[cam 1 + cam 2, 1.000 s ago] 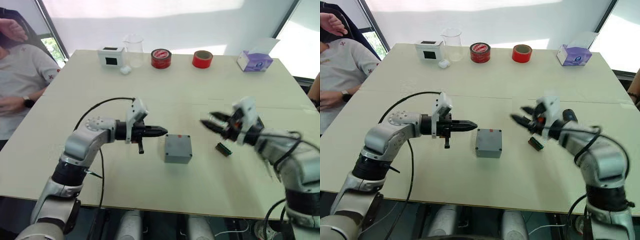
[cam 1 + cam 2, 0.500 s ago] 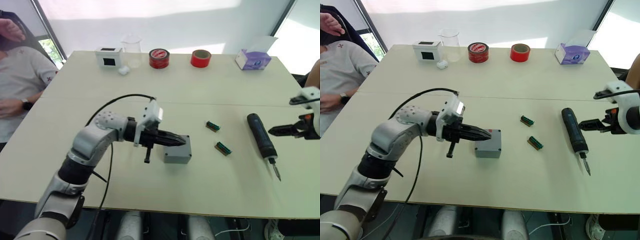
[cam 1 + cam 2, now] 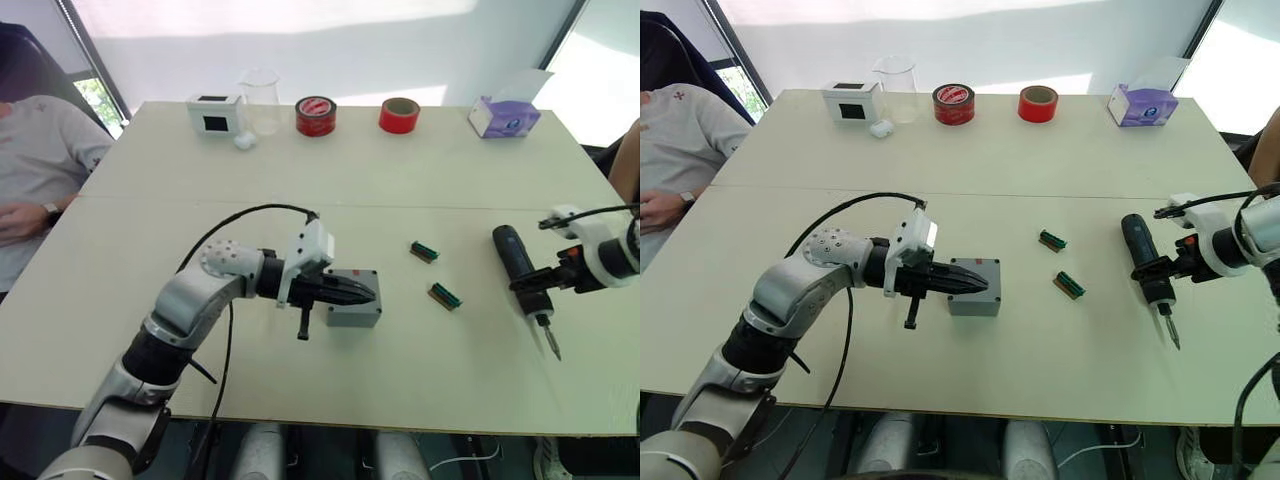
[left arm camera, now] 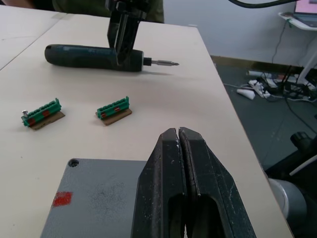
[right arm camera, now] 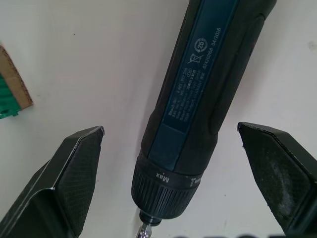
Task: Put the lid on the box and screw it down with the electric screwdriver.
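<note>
The grey box (image 3: 352, 298) stands mid-table, its flat top showing a red mark (image 4: 62, 198) and a corner hole. The lid is out of view as a separate piece. My left gripper (image 3: 372, 294) is shut, with its tips just over the box's top. The black electric screwdriver (image 3: 512, 255) lies on the table at the right, bit toward the near edge. My right gripper (image 5: 171, 129) is open and straddles the tool near its bit end. One finger (image 5: 74, 168) stands on each side, and a gap separates both from the tool.
Two green terminal blocks (image 3: 425, 251) (image 3: 446, 296) lie between box and screwdriver. Along the far edge stand a white box with a black screen (image 3: 213, 113), a clear beaker (image 3: 261, 95), two red tape rolls (image 3: 316, 115) (image 3: 400, 114) and a tissue box (image 3: 506, 118). A person (image 3: 40, 150) sits at the left.
My right gripper swung from mid-table out to the right, then came in over the screwdriver. My left gripper advanced from beside the box to over its top.
</note>
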{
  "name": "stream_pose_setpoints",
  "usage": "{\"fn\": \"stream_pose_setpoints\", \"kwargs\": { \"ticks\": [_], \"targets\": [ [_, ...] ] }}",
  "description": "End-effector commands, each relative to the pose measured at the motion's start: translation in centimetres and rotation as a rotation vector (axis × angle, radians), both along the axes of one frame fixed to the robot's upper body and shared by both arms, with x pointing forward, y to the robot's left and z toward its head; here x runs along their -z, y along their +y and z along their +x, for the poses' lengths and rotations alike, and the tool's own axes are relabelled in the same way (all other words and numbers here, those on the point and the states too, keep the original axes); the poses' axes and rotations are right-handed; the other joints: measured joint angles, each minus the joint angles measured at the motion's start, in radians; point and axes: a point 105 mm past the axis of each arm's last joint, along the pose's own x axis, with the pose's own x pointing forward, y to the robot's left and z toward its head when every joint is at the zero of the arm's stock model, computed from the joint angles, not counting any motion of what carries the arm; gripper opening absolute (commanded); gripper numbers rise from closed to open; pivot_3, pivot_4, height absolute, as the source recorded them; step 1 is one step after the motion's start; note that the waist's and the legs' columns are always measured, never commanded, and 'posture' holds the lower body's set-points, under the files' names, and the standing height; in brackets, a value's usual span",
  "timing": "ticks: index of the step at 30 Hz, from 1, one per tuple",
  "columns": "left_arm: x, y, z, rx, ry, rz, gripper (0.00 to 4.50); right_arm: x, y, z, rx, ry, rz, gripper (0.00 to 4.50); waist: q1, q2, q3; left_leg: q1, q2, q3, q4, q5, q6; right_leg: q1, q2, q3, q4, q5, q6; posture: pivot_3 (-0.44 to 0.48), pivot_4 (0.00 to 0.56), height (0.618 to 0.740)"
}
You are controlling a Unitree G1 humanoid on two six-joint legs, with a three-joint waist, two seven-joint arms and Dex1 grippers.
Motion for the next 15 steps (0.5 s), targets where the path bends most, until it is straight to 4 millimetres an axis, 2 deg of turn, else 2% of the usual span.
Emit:
{"fn": "stream_pose_setpoints", "kwargs": {
  "ticks": [1, 4, 9, 13, 15],
  "targets": [
    [-1.0, -0.4, -0.4, -0.007, -0.036, -0.039, 0.00, -0.1, -0.6, 0.2, -0.007, 0.008, -0.031, 4.49, -0.002, 0.000, 0.000, 0.000, 0.000, 0.000, 0.000, 0.000, 0.000, 0.000, 0.000, 0.000, 0.000, 0.000, 0.000, 0.000, 0.150, 0.715],
    [-0.9, -0.5, -0.4, -0.024, -0.031, -0.044, 0.00, 0.6, -0.6, 0.2, -0.024, 0.035, -0.042, 4.49, -0.003, 0.000, 0.000, 0.000, 0.000, 0.000, 0.000, 0.000, 0.000, 0.000, 0.000, 0.000, 0.000, 0.000, 0.000, 0.000, 0.150, 0.715],
    [-0.6, 0.0, -1.0, -0.047, -0.006, -0.046, 0.00, 1.5, -0.4, -0.3, -0.080, 0.081, -0.050, 3.24, -0.005, 0.000, 0.000, 0.000, 0.000, 0.000, 0.000, 0.000, -0.001, 0.000, 0.000, 0.000, 0.001, 0.000, 0.000, 0.000, 0.150, 0.715],
    [-0.2, 0.9, -0.6, -0.105, 0.006, -0.036, 0.00, 2.0, 0.1, 0.3, -0.080, 0.082, -0.042, 1.86, -0.005, 0.000, 0.000, 0.001, 0.001, 0.000, 0.000, 0.001, -0.001, 0.000, 0.001, 0.000, 0.001, 0.000, 0.000, 0.000, 0.150, 0.715],
    [-0.1, 1.3, -0.3, -0.132, 0.007, -0.031, 0.00, 2.1, 0.2, 0.4, -0.080, 0.082, -0.035, 1.76, -0.005, -0.001, 0.000, 0.002, 0.001, 0.000, 0.000, 0.001, -0.002, 0.001, 0.001, 0.000, 0.001, 0.000, 0.000, 0.000, 0.150, 0.715]
  ]
}}
